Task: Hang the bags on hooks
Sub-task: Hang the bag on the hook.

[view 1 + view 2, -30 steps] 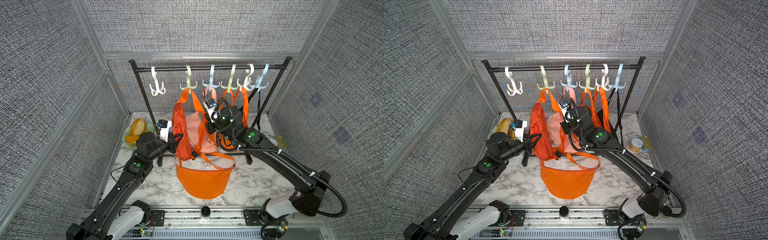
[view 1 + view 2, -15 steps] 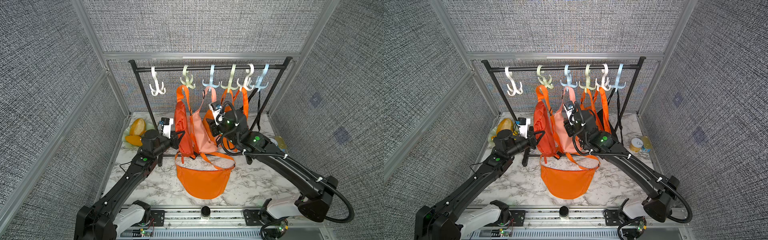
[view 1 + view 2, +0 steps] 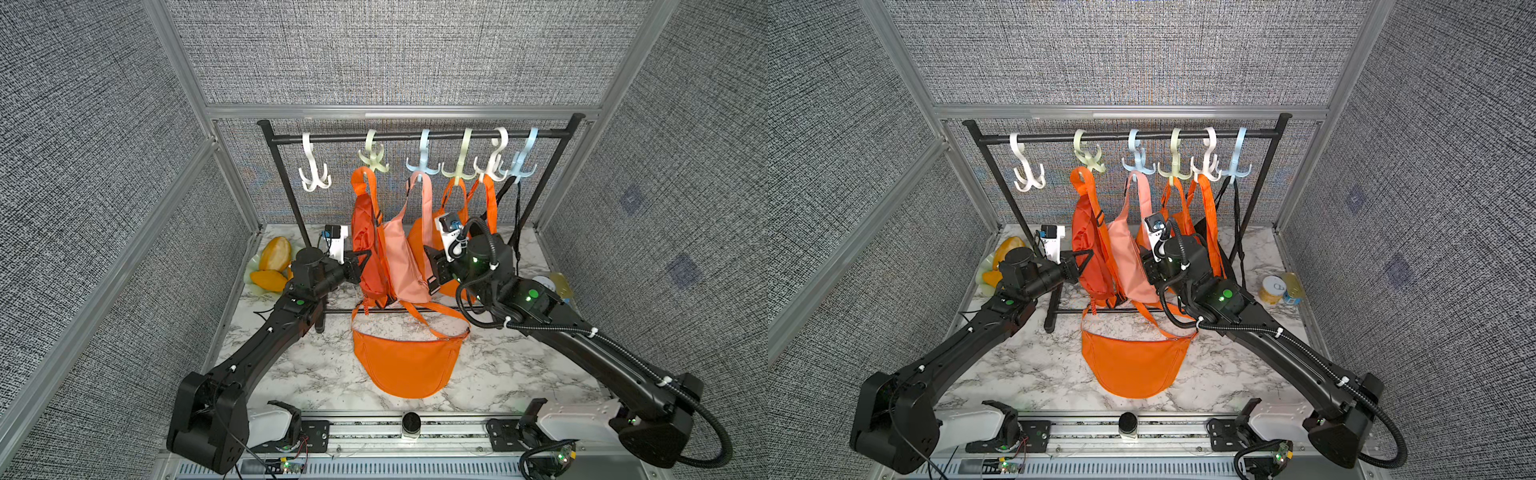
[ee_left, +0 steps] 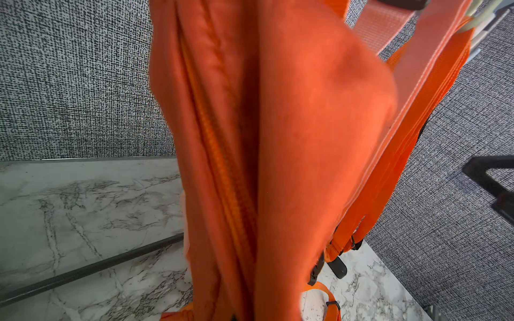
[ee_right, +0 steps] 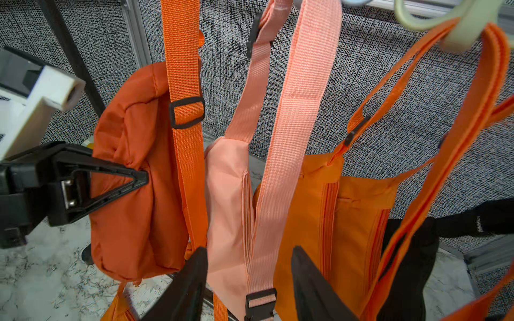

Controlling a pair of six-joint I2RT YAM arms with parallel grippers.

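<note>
Rust-orange bag [image 3: 365,266] hangs by its strap [image 3: 366,189] at the pale green hook [image 3: 372,160], near the counter's [image 3: 316,374] back edge. Left hand [image 5: 140,178] shut, pinching its cloth; right hand [image 5: 249,251] half open, empty. I reckon it light, floppy; strap is the hold.

Bright even light, slight wrist-view blur
</note>
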